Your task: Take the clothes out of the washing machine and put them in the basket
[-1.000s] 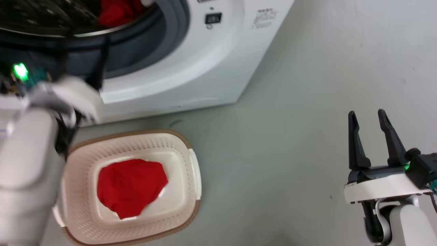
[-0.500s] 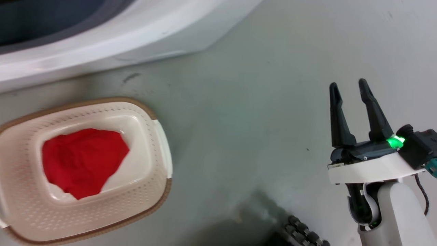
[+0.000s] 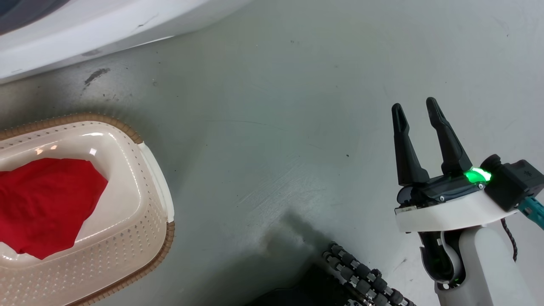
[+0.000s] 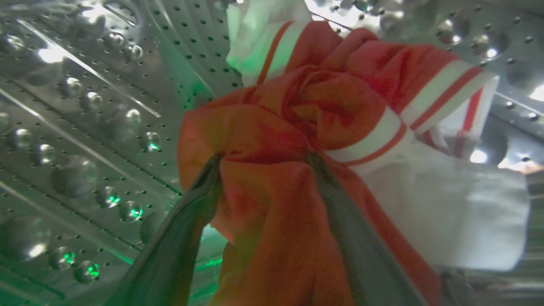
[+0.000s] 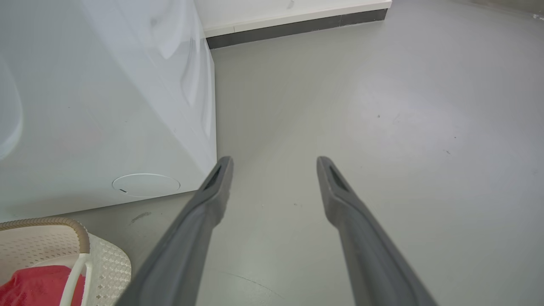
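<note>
Camera's swung right, sliding the cream perforated plastic basket [image 3: 144, 221] and its plain red garment [image 3: 42, 204] leftwards, while the left claw [image 4: 264, 156], still open, straddles red white-striped cloth [image 4: 331, 97] inside the perforated steel drum [image 4: 85, 127], so grip it and draw it straight out without snagging; the right claw [image 3: 414, 103] idles, fingers apart.

No legible text, brand, number or sign made out on washing machine [image 5: 106, 106], basket [image 3: 131, 229] or clothes [image 4: 297, 119].
</note>
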